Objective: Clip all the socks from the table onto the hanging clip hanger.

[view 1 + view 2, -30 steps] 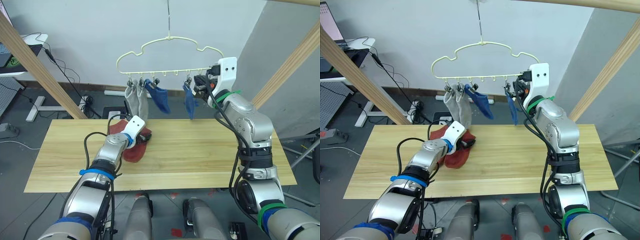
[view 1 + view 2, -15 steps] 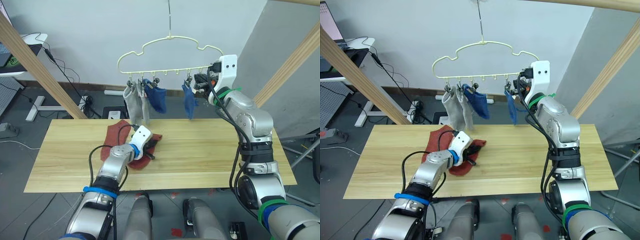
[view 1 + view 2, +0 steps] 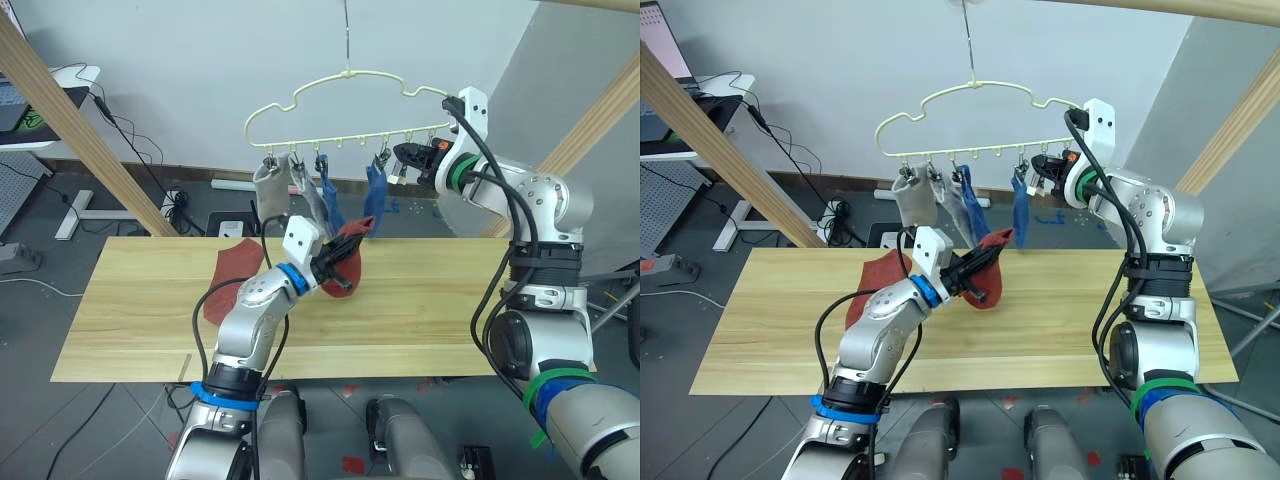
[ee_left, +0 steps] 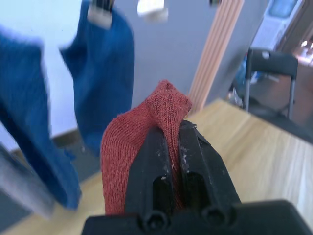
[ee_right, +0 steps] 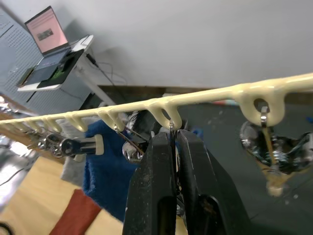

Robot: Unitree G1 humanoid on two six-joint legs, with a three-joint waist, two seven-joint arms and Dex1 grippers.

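My left gripper (image 3: 350, 245) is shut on a rust-red sock (image 3: 338, 270) and holds it in the air above the table (image 3: 440, 310), just under the clip hanger (image 3: 345, 100). In the left wrist view the fabric (image 4: 146, 142) bunches between the black fingers (image 4: 156, 161). A second rust-red sock (image 3: 230, 272) lies flat on the table behind the left arm. Two grey socks (image 3: 270, 192) and two blue socks (image 3: 376, 192) hang from clips. My right gripper (image 3: 402, 155) is shut on an empty metal clip (image 5: 171, 128) near the hanger's right end.
Thick wooden poles of a frame slant up at the left (image 3: 70, 130) and the right (image 3: 590, 120). A desk with a laptop (image 3: 660, 105) stands at the far left, with cables on the floor behind the table. A dark chair (image 4: 271, 66) stands beyond the table's end.
My left gripper closed on one red sock and lifted it off the table, up and to the right toward the hanger. The right gripper stayed pinched at the hanger's right end.
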